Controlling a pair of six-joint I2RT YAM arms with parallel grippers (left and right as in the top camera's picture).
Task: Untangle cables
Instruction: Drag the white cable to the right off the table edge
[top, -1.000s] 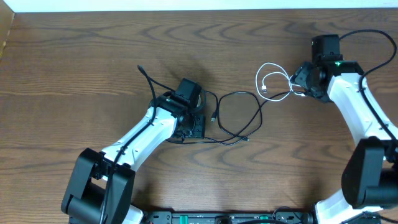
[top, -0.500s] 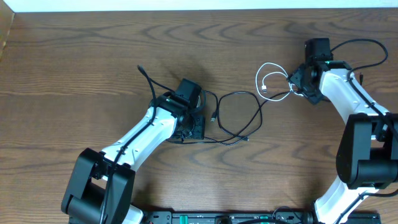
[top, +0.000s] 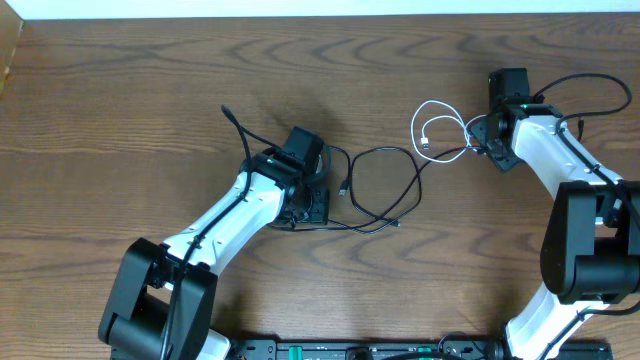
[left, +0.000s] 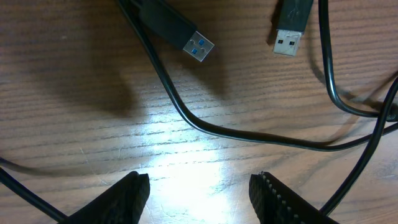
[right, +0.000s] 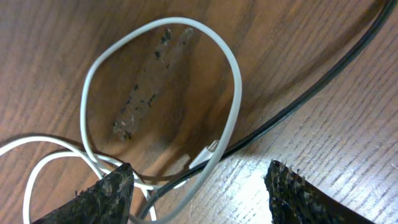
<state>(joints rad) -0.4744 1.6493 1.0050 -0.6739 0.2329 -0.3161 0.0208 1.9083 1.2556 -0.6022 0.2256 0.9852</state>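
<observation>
The black cable (top: 385, 190) loops across the table middle, from near my left gripper to the white cable (top: 432, 128), which lies coiled at the right. My left gripper (top: 312, 203) is open and empty above the black cable's strands (left: 249, 134); two USB plugs (left: 198, 46) (left: 289, 38) lie ahead of it. My right gripper (top: 478, 135) is open, low over the spot where the white loop (right: 231, 93) crosses the black cable (right: 298, 102). A small white plug (right: 205, 154) lies between its fingers.
Thick black robot wires (top: 590, 60) arc behind the right arm. A black plug end (top: 227, 113) sticks out beyond the left arm. The table's far edge (top: 300, 16) runs along the top.
The right arm has turned its wrist slightly and come down lower; its gripper stays over the white cable's right end. The left arm and both cables have not moved.
</observation>
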